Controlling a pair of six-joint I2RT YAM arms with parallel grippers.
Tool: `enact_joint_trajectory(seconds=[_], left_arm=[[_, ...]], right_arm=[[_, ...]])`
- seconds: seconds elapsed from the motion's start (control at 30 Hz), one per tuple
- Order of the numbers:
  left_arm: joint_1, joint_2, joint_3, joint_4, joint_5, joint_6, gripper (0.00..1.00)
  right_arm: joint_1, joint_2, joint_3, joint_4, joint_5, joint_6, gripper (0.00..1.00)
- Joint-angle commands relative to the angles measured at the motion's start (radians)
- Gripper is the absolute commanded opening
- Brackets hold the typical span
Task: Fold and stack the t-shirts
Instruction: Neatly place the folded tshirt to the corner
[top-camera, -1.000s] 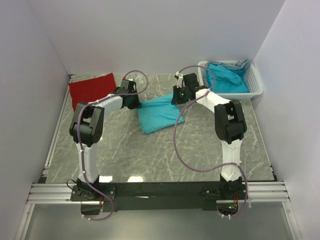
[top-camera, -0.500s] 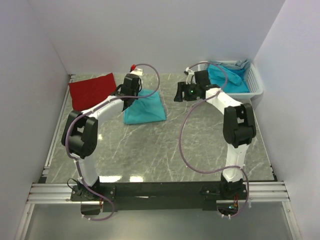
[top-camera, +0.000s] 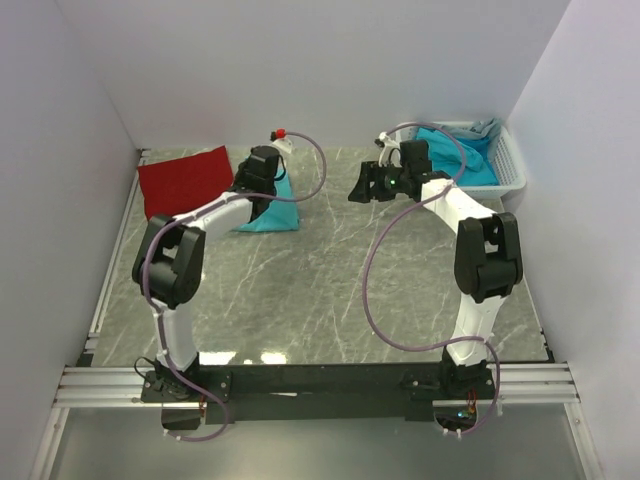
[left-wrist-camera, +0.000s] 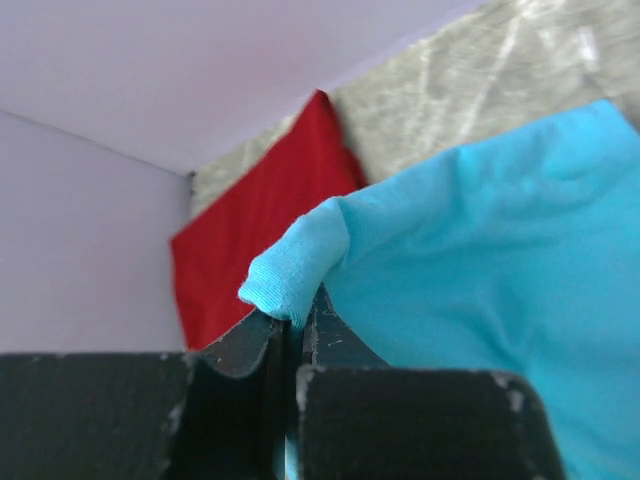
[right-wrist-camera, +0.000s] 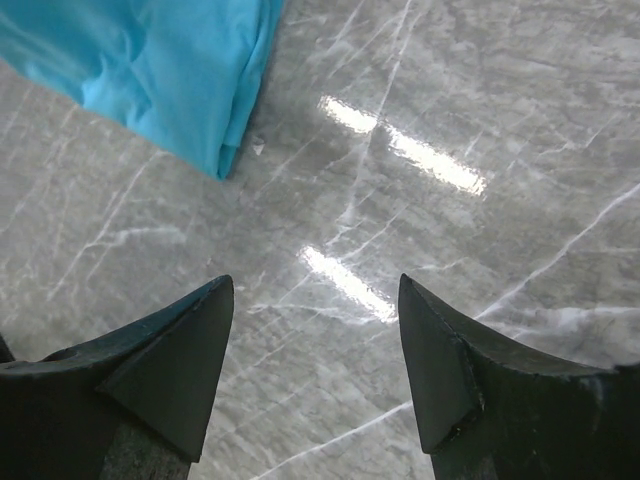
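The left gripper (left-wrist-camera: 296, 322) is pinched shut on a folded edge of the turquoise t-shirt (top-camera: 272, 217). That shirt hangs from the raised gripper at the upper centre-left of the top view, just right of the folded red t-shirt (top-camera: 185, 178). At upper centre, the right gripper (right-wrist-camera: 315, 290) stands wide open over the grey marble table (top-camera: 330, 290), with nothing between its 2 fingers. More turquoise cloth (top-camera: 455, 155) fills the white basket (top-camera: 512, 172) at the upper right.

Bright even light, glare on table (right-wrist-camera: 430, 165) (left wrist view soft)

White arms (top-camera: 215, 212), black joints (top-camera: 488, 258) (purple cables (top-camera: 365, 283))
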Motion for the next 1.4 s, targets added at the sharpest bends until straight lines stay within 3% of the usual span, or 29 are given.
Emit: enact_joint_trajectory(seconds=[0.0, 0.23, 0.87, 1.37], left_arm=[[0.017, 0.055, 0.083, 0.136, -0.08, 0.152, 0.0], [0.051, 0.111, 0.185, 0.167, -0.09, 0.208, 0.0], [0.101, 0.043, 0.173, 0.257, -0.07, 0.314, 0.0], [0.141, 0.037, 0.225, 0.228, -0.023, 0.361, 0.0]], right_arm=[[-0.018, -0.022, -0.002, 0.04, -0.058, 0.018, 0.74], [-0.029, -0.014, -0.005, 0.046, -0.089, 0.028, 0.75], [-0.037, 0.007, 0.002, 0.046, -0.107, 0.041, 0.77], [-0.037, 0.018, 0.002, 0.054, -0.115, 0.054, 0.78]])
